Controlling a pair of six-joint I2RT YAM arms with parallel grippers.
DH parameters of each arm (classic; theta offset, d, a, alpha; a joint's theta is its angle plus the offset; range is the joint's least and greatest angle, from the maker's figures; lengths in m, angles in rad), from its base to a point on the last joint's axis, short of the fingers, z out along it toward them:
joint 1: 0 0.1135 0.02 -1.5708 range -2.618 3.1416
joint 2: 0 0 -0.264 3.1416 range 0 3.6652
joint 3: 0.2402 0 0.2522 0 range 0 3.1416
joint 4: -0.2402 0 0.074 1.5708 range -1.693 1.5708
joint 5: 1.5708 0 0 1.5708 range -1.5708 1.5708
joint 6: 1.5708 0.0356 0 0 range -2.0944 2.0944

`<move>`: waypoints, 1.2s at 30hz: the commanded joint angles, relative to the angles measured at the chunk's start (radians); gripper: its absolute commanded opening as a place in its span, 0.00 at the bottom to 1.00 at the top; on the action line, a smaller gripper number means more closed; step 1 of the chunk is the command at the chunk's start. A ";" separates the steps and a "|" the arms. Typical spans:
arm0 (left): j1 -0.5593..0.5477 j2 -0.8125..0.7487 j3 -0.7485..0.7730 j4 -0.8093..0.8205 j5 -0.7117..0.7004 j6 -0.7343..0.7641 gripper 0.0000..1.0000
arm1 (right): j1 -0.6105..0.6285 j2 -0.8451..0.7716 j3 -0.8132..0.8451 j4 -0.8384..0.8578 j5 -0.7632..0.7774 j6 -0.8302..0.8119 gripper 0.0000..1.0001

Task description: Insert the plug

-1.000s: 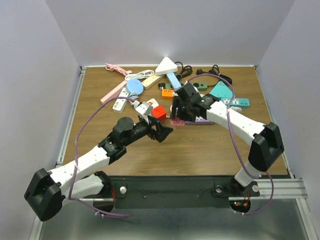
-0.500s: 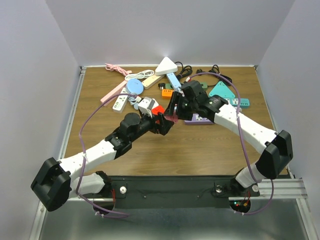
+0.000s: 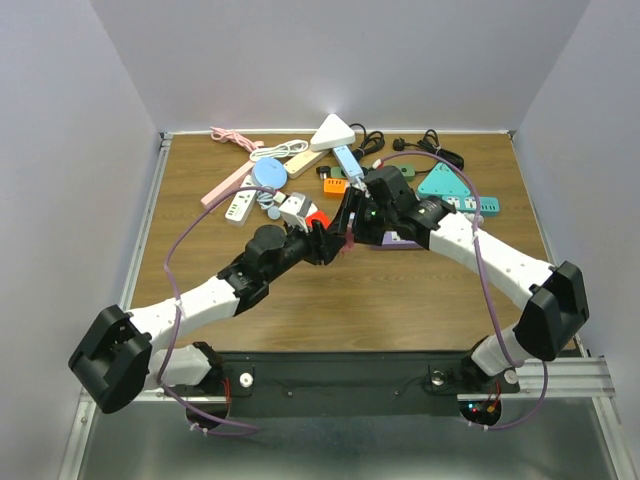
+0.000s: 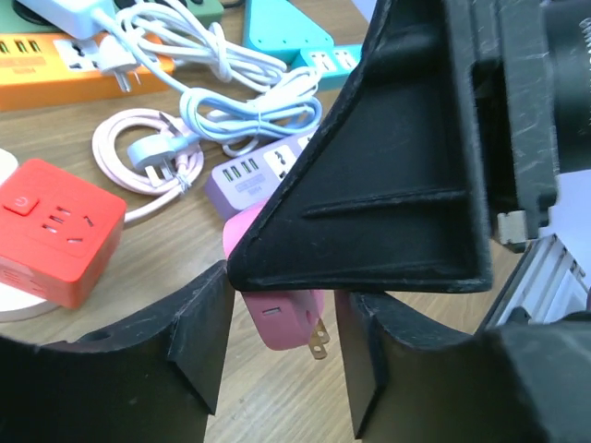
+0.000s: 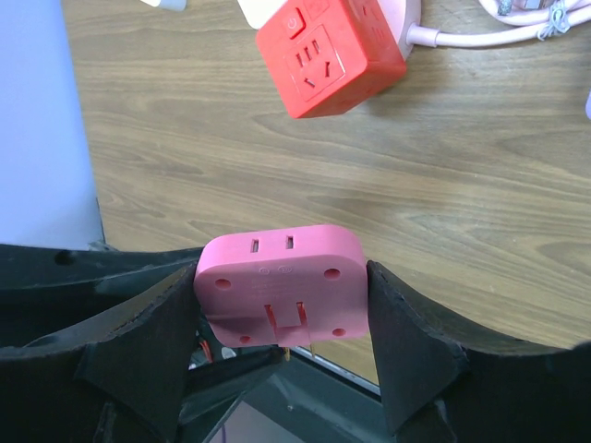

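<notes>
Right pincer [image 5: 282, 318] is clamped on the pink plug [image 5: 277, 277] and holds it above the surface [image 5: 517, 175]. Left pincer [image 4: 282, 346] has a finger on each side of the same plug; can't tell if it's gripping. Red cube socket [image 5: 328, 55] sits nearby.

A brown wooden table [image 3: 200, 270] carries a clutter of sockets and leads along its far half. A white triangular power strip [image 3: 333, 132] lies at the back edge, with a tangle of black cables [image 3: 435, 145] to its right and a teal triangular power strip [image 3: 441, 181] nearer. To the left lie a round light-blue socket hub [image 3: 269, 172], a long pale-pink power strip [image 3: 227, 186] and a loose pink cord [image 3: 232, 136]. An orange power strip [image 4: 55, 51] lies beside a bundled white cable [image 4: 231, 74], and a coiled pink cable with a grey plug [image 4: 148, 152] lies nearer.
</notes>
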 commanded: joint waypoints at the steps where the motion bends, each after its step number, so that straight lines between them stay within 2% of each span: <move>1: 0.001 0.013 0.054 0.096 0.036 -0.008 0.56 | 0.006 -0.057 0.001 0.054 -0.010 0.017 0.00; 3: -0.002 0.015 0.045 0.109 0.042 -0.011 0.56 | 0.006 -0.060 0.002 0.055 -0.001 0.020 0.00; 6: -0.002 0.022 0.040 0.130 0.057 -0.002 0.37 | 0.006 -0.060 -0.003 0.064 -0.015 0.022 0.00; 7: -0.002 0.026 0.042 0.139 0.066 0.002 0.22 | 0.005 -0.062 -0.010 0.066 -0.017 0.023 0.00; 9: -0.002 0.035 0.043 0.150 0.101 0.018 0.05 | 0.006 -0.072 -0.019 0.067 -0.012 0.026 0.03; 10: -0.003 0.038 0.039 0.164 0.109 0.025 0.00 | 0.005 -0.078 -0.026 0.066 -0.009 0.028 0.07; 11: -0.003 0.039 0.034 0.171 0.120 0.038 0.00 | 0.005 -0.085 -0.029 0.066 0.002 0.028 0.16; 13: -0.008 0.029 0.011 0.184 0.138 0.102 0.00 | 0.006 -0.106 -0.035 0.064 0.010 0.026 0.27; 14: -0.010 0.023 0.003 0.191 0.144 0.130 0.00 | 0.000 -0.114 -0.038 0.061 0.008 0.025 0.40; 17: -0.010 -0.011 -0.035 0.199 0.181 0.249 0.00 | -0.017 -0.132 -0.036 0.039 -0.030 0.009 0.59; 18: -0.010 -0.025 -0.044 0.198 0.206 0.293 0.00 | -0.020 -0.129 -0.024 0.026 -0.041 -0.014 0.73; 21: -0.013 -0.051 -0.049 0.178 0.236 0.341 0.00 | -0.032 -0.121 0.013 -0.035 -0.066 -0.044 0.87; 24: -0.028 -0.065 -0.049 0.145 0.221 0.381 0.00 | -0.057 -0.121 0.051 -0.089 -0.090 -0.080 0.94; 26: -0.048 -0.070 -0.050 0.144 0.217 0.397 0.00 | -0.074 -0.121 0.068 -0.132 -0.107 -0.095 0.95; 36: -0.082 -0.077 -0.040 0.115 0.197 0.421 0.00 | -0.106 -0.103 0.093 -0.207 -0.256 -0.186 0.93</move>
